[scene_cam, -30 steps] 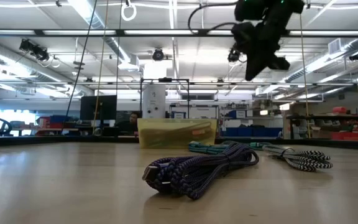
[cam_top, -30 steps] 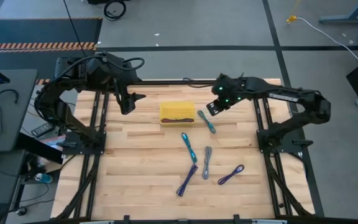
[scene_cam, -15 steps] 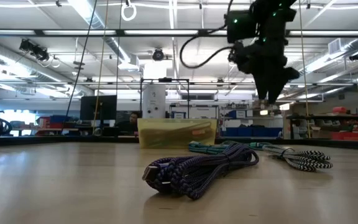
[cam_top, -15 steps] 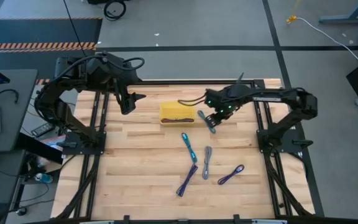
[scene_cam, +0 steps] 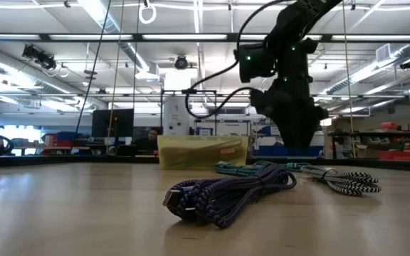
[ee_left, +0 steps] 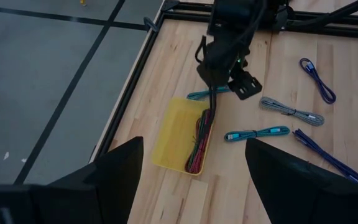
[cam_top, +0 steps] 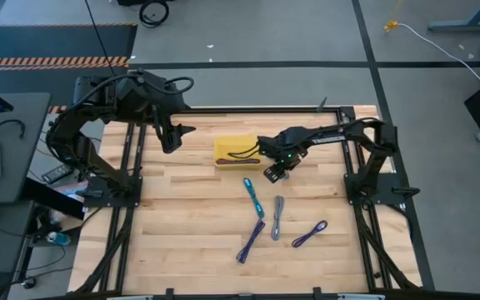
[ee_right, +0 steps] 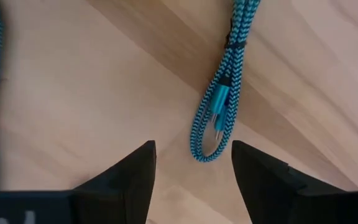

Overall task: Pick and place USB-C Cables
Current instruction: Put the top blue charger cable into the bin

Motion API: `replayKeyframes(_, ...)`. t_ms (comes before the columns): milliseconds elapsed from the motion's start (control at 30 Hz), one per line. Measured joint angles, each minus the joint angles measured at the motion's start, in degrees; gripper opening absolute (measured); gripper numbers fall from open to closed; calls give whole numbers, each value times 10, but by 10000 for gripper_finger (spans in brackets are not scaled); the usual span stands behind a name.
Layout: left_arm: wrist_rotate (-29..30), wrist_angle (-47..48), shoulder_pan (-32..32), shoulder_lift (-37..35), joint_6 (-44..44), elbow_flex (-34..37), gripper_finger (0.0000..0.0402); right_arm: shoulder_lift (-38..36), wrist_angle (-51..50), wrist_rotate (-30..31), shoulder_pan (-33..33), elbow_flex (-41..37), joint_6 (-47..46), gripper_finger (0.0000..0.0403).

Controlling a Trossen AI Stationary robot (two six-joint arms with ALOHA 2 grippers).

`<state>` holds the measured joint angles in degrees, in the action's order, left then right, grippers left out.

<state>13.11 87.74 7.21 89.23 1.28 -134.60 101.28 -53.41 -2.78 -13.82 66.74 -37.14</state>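
A teal USB-C cable bundle (ee_right: 224,93) lies flat on the wooden table just right of the yellow tray (cam_top: 237,151). My right gripper (ee_right: 193,177) points down over it, open, with a finger on either side of the bundle's looped end and clear of it. In the high view the right gripper (cam_top: 275,172) covers most of that cable. Maroon and green cables (ee_left: 197,140) lie in the tray. My left gripper (cam_top: 182,131) waits open, raised over the table's far left.
More bundles lie on the table nearer the front: a teal-blue one (cam_top: 252,197), a grey one (cam_top: 277,217) and two purple ones (cam_top: 251,240) (cam_top: 309,234). Black frame rails run along the table's left and right sides.
My right gripper has come down just right of the tray. It has tipped from a slant to pointing straight down and now stands low over the teal cable. No cable has moved.
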Motion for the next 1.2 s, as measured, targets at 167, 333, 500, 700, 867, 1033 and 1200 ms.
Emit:
replayKeyframes(167,0,0,0,0,0,0,288,26,6,6,2,0,12,216)
replayKeyframes(333,0,0,0,0,-2,0,288,35,12,29,1,0,31,215)
replayKeyframes(500,0,0,0,0,-2,0,288,38,11,37,-3,0,54,215)
replayKeyframes(700,0,0,0,0,0,0,288,38,12,39,-14,0,59,215)
replayKeyframes(867,0,0,0,0,0,0,288,37,18,28,-21,-16,58,215)
replayKeyframes(1033,0,0,0,0,0,0,288,35,54,8,-21,-45,48,215)
replayKeyframes(1200,0,0,0,0,0,0,288,33,61,6,-21,-52,44,214)
